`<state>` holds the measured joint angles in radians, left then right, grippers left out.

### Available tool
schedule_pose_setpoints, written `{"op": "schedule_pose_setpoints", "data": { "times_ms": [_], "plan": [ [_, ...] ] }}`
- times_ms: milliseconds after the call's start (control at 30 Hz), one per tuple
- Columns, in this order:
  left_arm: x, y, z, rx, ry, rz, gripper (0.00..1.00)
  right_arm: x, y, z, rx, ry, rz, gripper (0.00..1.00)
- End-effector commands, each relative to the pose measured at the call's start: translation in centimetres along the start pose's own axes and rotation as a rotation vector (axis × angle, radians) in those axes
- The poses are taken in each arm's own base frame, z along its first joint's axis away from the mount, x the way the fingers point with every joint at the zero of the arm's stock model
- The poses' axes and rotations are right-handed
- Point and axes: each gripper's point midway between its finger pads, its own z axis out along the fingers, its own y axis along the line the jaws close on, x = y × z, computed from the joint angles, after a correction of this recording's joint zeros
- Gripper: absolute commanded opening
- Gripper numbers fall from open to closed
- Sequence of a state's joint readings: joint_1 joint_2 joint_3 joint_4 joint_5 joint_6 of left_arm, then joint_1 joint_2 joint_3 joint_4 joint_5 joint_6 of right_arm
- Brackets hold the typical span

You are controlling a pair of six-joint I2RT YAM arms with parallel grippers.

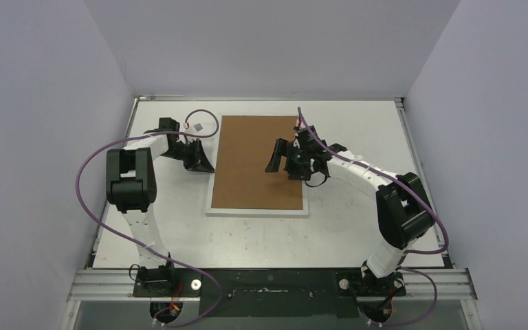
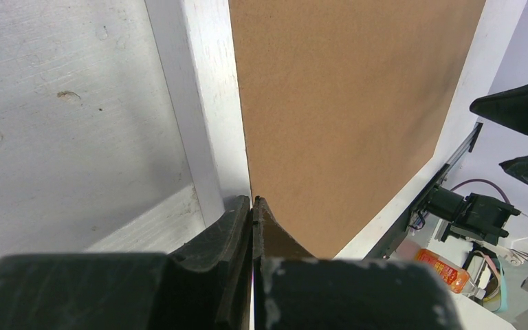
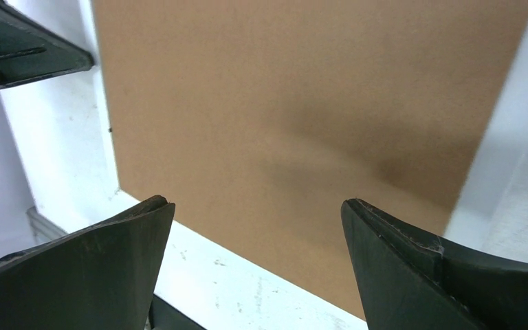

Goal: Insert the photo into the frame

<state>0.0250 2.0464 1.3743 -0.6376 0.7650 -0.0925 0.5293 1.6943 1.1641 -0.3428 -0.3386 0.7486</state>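
One frame (image 1: 258, 212) lies face down in the middle of the table (image 1: 357, 230), and we see its brown board (image 1: 254, 165) facing up. Our left gripper (image 2: 252, 201) is pinched fully shut, tips at the seam where the frame's white left edge meets the board. Our right gripper (image 3: 254, 203) hangs wide open over the board's right side, gripping nothing.
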Motion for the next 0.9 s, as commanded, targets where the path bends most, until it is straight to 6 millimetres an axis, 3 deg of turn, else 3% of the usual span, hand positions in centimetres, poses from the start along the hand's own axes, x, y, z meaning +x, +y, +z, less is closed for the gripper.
{"op": "schedule_pose_setpoints", "data": {
  "times_ms": [0,167,267,567,867],
  "plan": [
    [0.3,1.1,0.9,-0.03,0.011,0.027,0.0,-3.7,-0.6,-2.2,0.089,-0.119,-0.076,0.98],
    [0.1,0.9,0.6,-0.026,0.005,0.028,0.0,-5.7,-2.7,-2.4,0.237,-0.17,-0.133,0.98],
    [-0.1,0.9,0.5,-0.025,0.001,0.024,0.0,-5.9,-3.5,-2.6,0.267,-0.177,-0.131,0.97],
    [-0.3,0.8,0.2,-0.025,-0.003,0.027,0.0,-0.9,-5.0,-1.2,0.205,-0.089,-0.032,0.97],
    [0.0,1.0,0.5,-0.03,0.003,0.023,0.0,1.2,-4.4,0.0,0.175,-0.035,-0.026,0.96]
  ]
}}
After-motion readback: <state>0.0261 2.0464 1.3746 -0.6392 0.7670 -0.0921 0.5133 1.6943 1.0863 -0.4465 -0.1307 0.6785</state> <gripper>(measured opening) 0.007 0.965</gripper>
